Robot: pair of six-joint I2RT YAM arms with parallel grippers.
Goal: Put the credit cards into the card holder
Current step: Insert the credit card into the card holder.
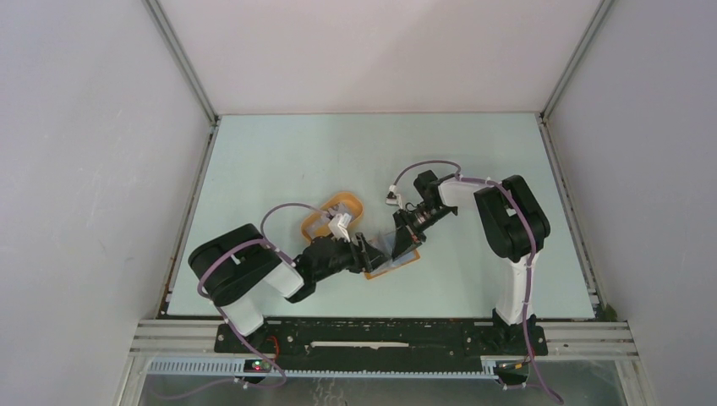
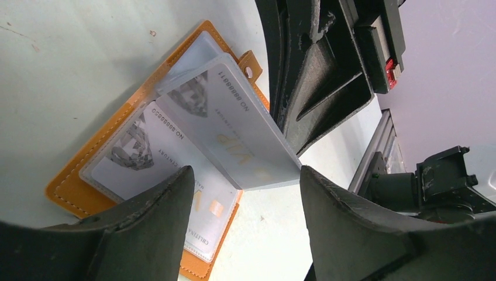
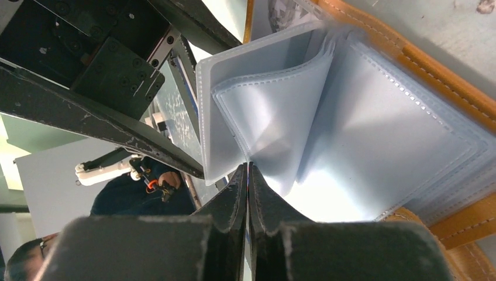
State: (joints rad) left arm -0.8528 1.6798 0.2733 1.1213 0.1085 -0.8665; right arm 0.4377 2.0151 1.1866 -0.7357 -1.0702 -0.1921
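While right jaws pinch its sleeve (image 3: 257,117), the card holder (image 2: 65,192) lies open.

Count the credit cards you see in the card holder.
2 credit cards: one in the raised clear sleeve, one in the sleeve lying flat on the card holder. Others may be hidden behind other sleeves.

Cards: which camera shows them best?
Left wrist: two cards show their print through the clear sleeves of the open wallet. The top view gives only a tiny pale patch on the wallet. The right wrist shows mostly sleeves; the cards barely appear.
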